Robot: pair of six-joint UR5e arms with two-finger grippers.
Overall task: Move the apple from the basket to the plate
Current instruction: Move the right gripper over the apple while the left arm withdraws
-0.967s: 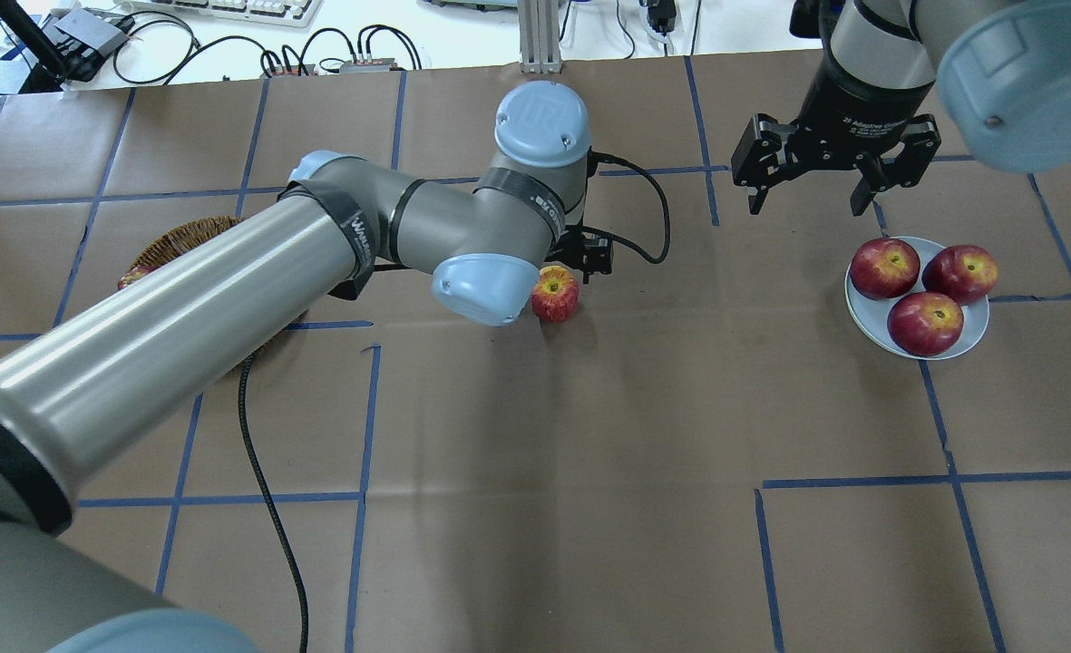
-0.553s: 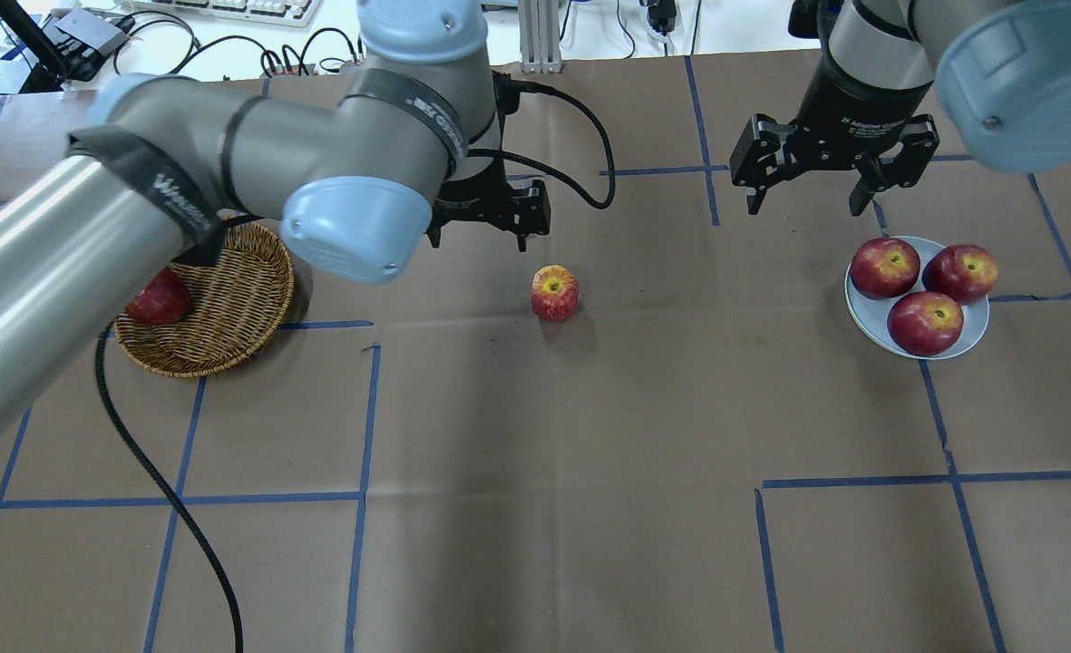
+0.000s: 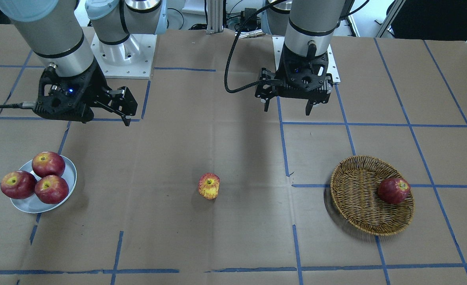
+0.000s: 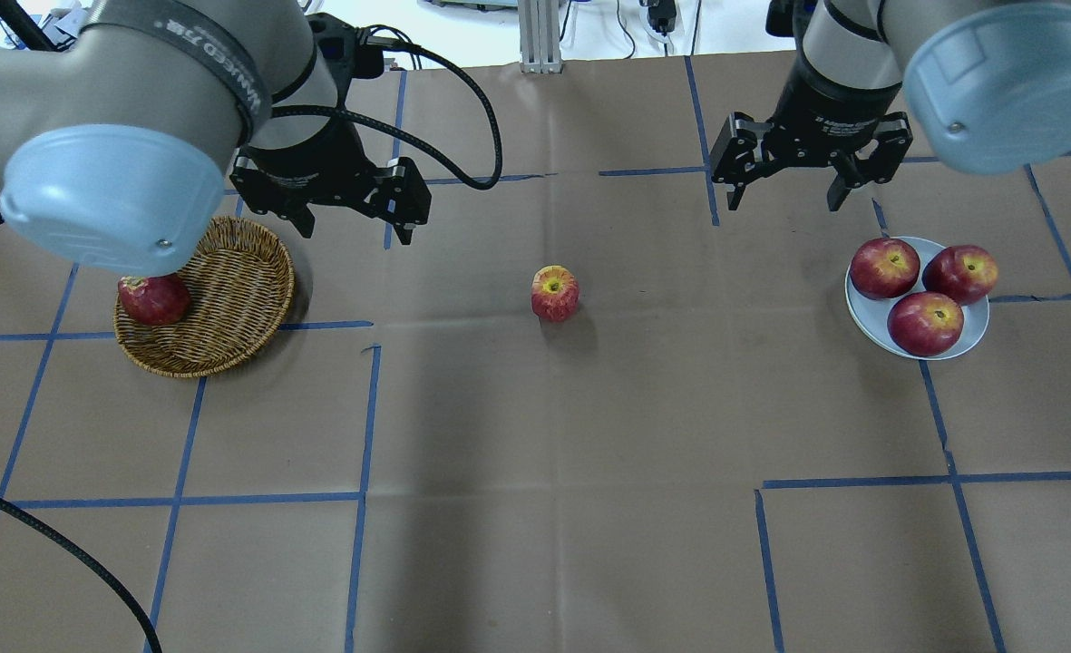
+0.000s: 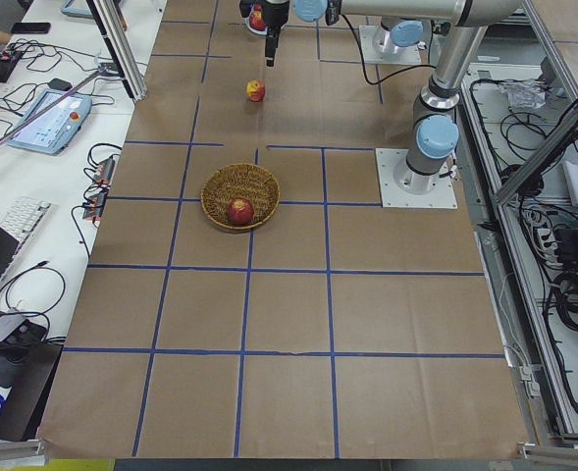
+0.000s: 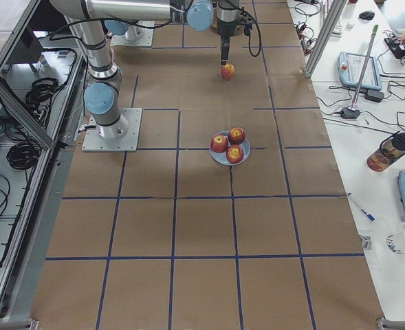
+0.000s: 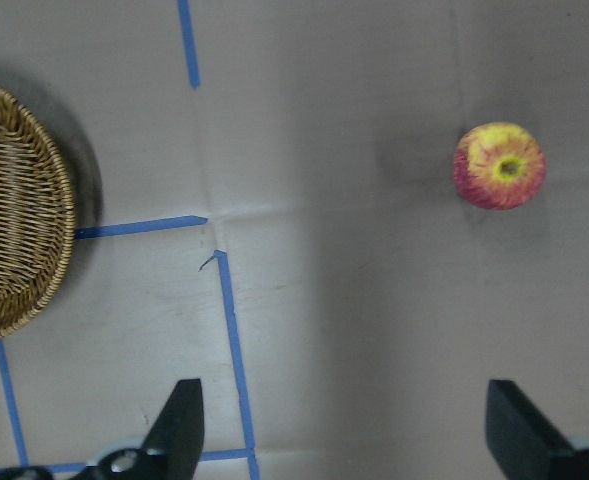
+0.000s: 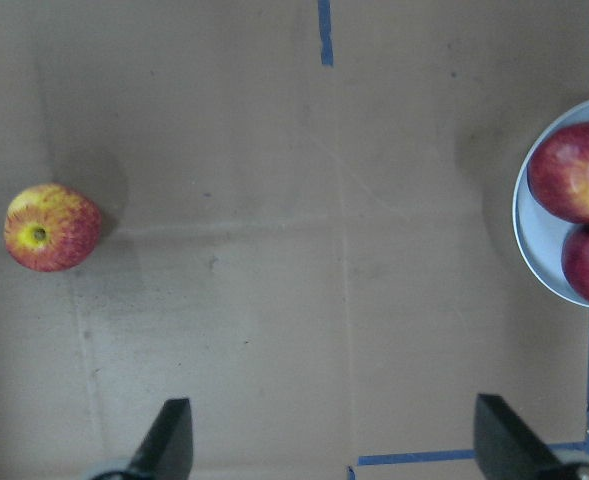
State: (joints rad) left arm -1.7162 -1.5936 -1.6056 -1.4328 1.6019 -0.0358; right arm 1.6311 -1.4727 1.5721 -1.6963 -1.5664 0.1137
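Right claw [image 4: 791,194] wide open, empty, hovering near plate [image 4: 974,334]. Left claw [image 4: 354,229] also open, empty, beside basket [image 4: 236,299]. Apple [image 4: 555,293] sits on bare table [image 4: 589,508], midway between them. Risk: plate crowded by three dark apples [image 4: 925,323], so a fourth may roll off.

Light is even and diffuse from above, all views well exposed. Overhead view: the strip beyond the table [image 4: 589,453] at the top of the frame clips to white, and the pale blue joint cap [image 4: 100,195] close to the lens looks soft. Shadows are soft-edged: a dark crescent left of the basket [image 3: 356,198] in the front-facing view, a faint smudge beside the apple [image 7: 499,166] in both wrist views. Wrist views are slightly soft. The left gripper [image 7: 339,430] reads as two black shapes at the bottom edge, no surface detail.
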